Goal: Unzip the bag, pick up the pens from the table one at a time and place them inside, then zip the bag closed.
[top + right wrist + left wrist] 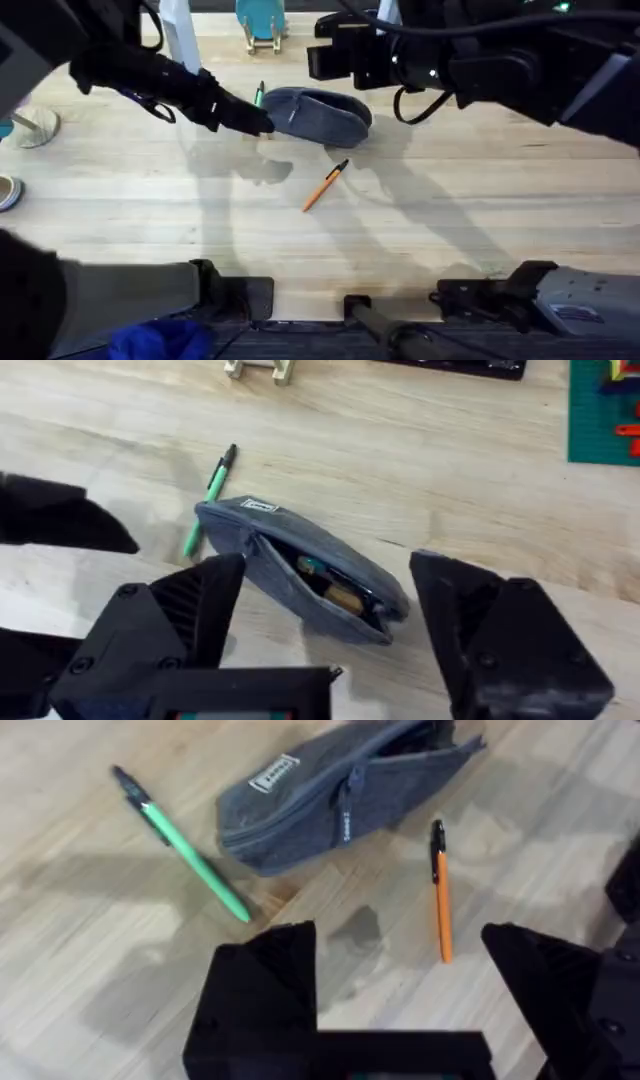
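Overhead view, nearest the arm bases: the table, a pale planked wooden top, carries the orange pen, which lies alone at a slant with its black tip toward the bag and well apart from both grippers. Just beyond it rests the bag, a blue-grey fabric pouch lying lengthwise on the wood. The right wrist view shows its zipper parted, the mouth gaping, with small items visible inside the bag. The green pen lies on the table just beside the bag's left end; in the left wrist view the green pen and the orange pen flank the bag, neither inside it.

The left gripper reaches in from the left, its tip near the bag's left end; its fingers stand wide apart and hold nothing. The right gripper hangs above the bag's far side, its fingers likewise spread wide and empty.
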